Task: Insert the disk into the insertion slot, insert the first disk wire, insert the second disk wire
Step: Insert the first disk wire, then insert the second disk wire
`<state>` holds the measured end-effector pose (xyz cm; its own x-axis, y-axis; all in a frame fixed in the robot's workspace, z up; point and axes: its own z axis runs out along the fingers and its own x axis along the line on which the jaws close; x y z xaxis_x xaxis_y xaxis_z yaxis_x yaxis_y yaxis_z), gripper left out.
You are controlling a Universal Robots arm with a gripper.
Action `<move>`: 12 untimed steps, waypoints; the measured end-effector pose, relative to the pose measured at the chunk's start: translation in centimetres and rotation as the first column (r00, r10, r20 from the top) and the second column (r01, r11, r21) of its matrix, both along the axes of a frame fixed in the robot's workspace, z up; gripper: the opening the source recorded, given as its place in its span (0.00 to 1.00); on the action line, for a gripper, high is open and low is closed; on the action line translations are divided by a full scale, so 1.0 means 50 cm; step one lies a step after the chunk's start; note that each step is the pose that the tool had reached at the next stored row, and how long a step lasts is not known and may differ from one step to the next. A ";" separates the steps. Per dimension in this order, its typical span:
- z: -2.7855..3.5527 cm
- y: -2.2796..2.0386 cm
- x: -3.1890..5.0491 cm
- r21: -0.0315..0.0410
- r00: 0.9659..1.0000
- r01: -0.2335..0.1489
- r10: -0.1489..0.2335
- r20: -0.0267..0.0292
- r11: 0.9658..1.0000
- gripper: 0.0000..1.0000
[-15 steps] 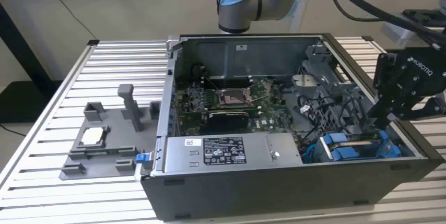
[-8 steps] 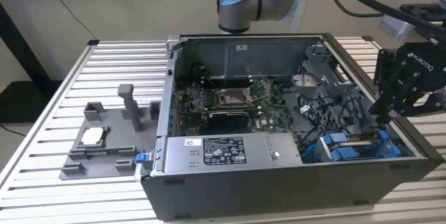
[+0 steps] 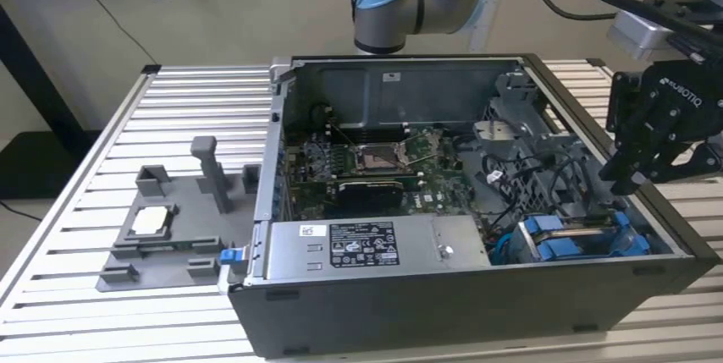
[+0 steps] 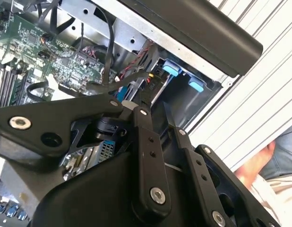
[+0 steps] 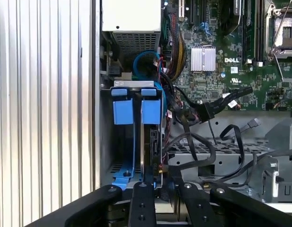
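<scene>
Seeing the claw [image 3: 627, 184] hanging at the exterior view's right over the open computer case [image 3: 475, 295], pointing down toward its near corner. Finding the claw partly open, and being unable to make out anything gripped. Finding the disk [image 5: 151, 142] already sitting in the insertion slot [image 5: 134, 84], standing on edge beneath its blue carrier tab [image 5: 151, 111], with a second blue tab [image 5: 122, 111] just beside it over a seemingly empty bay. Placing the disk, in the exterior view, below the claw and a little toward that view's left. In the first wrist view, placing it straight ahead of the claw, long axis running in line with the approach. Noting a black connector [image 4: 153, 84] on red and yellow wires near the disk's end in the second wrist view, just beyond the claw, contact not being clear. Spotting another black wire [image 5: 206, 111] lying loose across the case, apart from the disk. Judging the disk step as done and the wire work as under way. Noting the power-supply box [image 3: 350, 249] and motherboard [image 3: 373, 168] elsewhere in the case, and a grey fixture [image 3: 169, 236] beside it on the table [image 3: 68, 211].
</scene>
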<state>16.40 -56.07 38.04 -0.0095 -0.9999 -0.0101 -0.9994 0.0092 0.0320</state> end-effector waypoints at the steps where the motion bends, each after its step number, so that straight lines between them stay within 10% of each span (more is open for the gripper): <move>1: 0.000 0.0000 0.000 0.000 1.000 0.000 0.000 0.001 1.000 0.27; 12: 0.002 0.0026 -0.019 0.000 1.000 0.000 0.000 0.012 1.000 0.27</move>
<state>15.43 -55.94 38.15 -0.0097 -0.9999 -0.0103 -0.9998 0.0094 0.0201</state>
